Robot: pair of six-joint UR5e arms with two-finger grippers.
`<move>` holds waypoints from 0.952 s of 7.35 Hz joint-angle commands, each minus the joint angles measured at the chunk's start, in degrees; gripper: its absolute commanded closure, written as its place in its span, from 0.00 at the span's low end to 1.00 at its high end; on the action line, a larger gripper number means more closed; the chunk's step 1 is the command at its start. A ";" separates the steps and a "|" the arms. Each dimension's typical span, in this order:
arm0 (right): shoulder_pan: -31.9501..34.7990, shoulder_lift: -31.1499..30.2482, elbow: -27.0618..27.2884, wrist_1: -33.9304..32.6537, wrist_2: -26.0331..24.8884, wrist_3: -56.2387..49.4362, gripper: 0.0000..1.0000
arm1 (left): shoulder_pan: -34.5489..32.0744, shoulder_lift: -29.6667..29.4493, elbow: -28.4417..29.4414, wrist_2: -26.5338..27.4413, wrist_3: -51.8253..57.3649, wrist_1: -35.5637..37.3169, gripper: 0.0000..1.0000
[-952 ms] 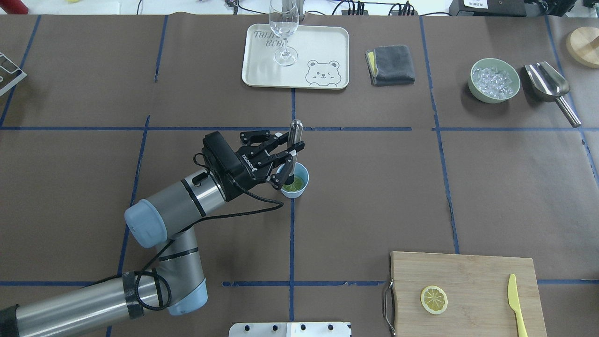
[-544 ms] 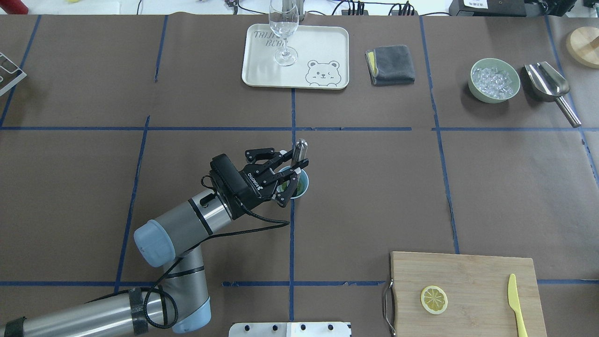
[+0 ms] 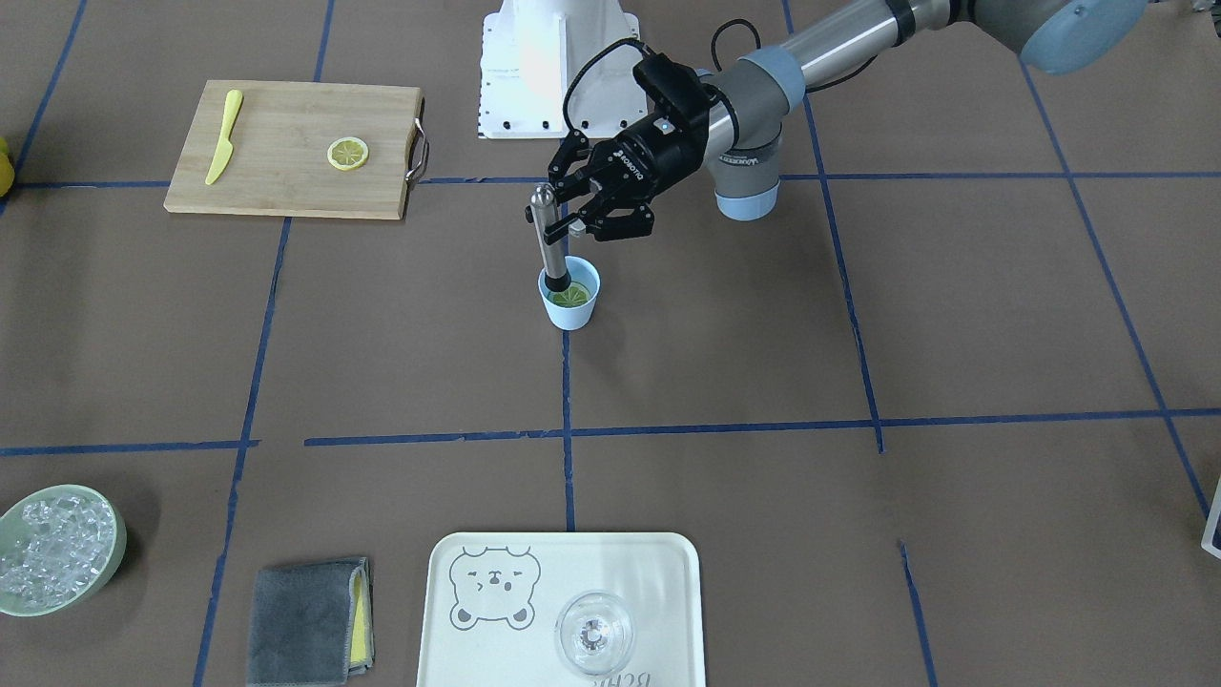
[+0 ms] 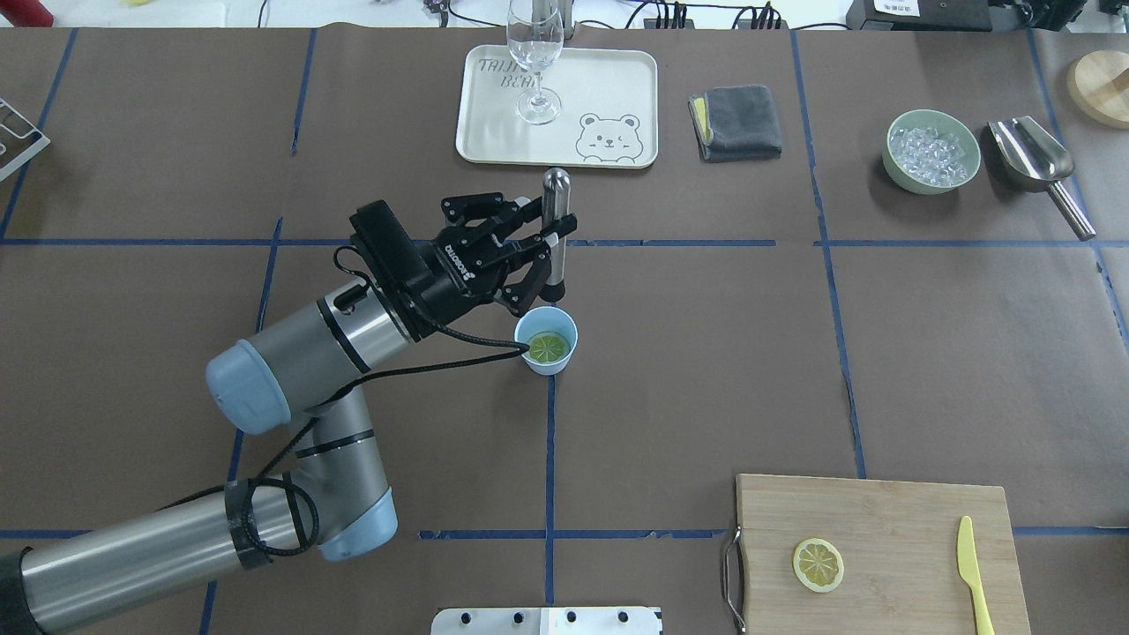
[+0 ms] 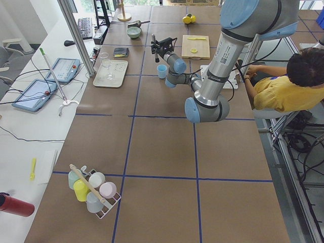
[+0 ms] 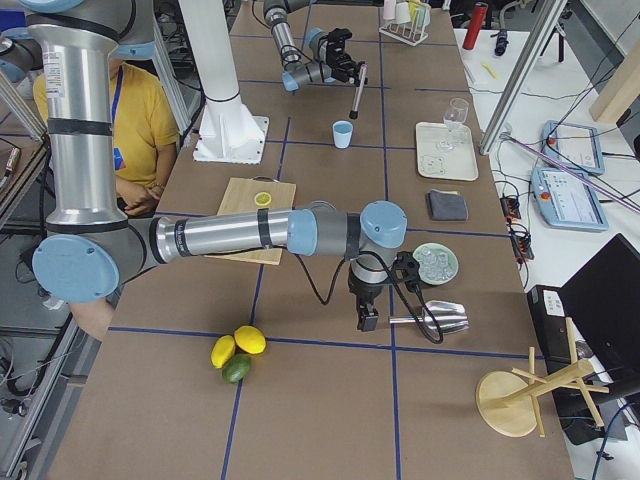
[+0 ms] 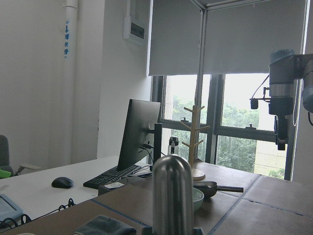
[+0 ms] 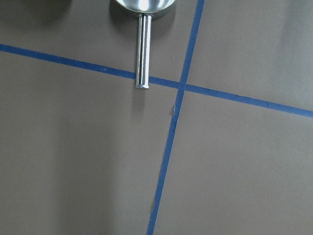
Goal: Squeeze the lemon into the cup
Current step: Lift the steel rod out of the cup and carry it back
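Observation:
The light-blue cup [image 4: 547, 354] stands mid-table with a greenish lemon slice [image 4: 547, 347] lying flat inside it; it also shows in the front-facing view [image 3: 570, 307]. My left gripper [image 4: 550, 236] is shut on an upright steel muddler [image 4: 554, 212], held above and just behind the cup. The muddler's black tip is above the rim. The muddler's top shows in the left wrist view [image 7: 172, 196]. A second lemon slice [image 4: 818, 564] lies on the wooden cutting board [image 4: 882, 511]. My right gripper [image 6: 368, 315] shows only in the right side view, and it is open.
A yellow plastic knife [image 4: 973, 573] lies on the board. A cream tray [image 4: 609, 88] holds a clear glass [image 4: 534, 53]. A grey cloth [image 4: 735, 122], a green bowl of ice [image 4: 932, 152] and a metal scoop [image 4: 1032, 159] sit at the back right.
The left gripper pushed the muddler down into the cup, then lifted it up and away from the robot. The lemon slice in the cup is now uncovered.

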 commanded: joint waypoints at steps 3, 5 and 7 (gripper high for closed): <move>0.09 -0.15 0.09 0.00 0.07 0.00 0.00 | -5.06 0.26 -15.25 -2.46 -3.45 42.30 1.00; 0.09 -0.23 0.09 0.00 0.07 -0.09 0.00 | -5.67 0.17 -20.54 -2.64 -5.65 62.38 1.00; 0.17 -0.41 0.09 0.00 0.07 -0.18 0.00 | -15.02 0.43 -24.25 -22.71 -5.75 85.65 1.00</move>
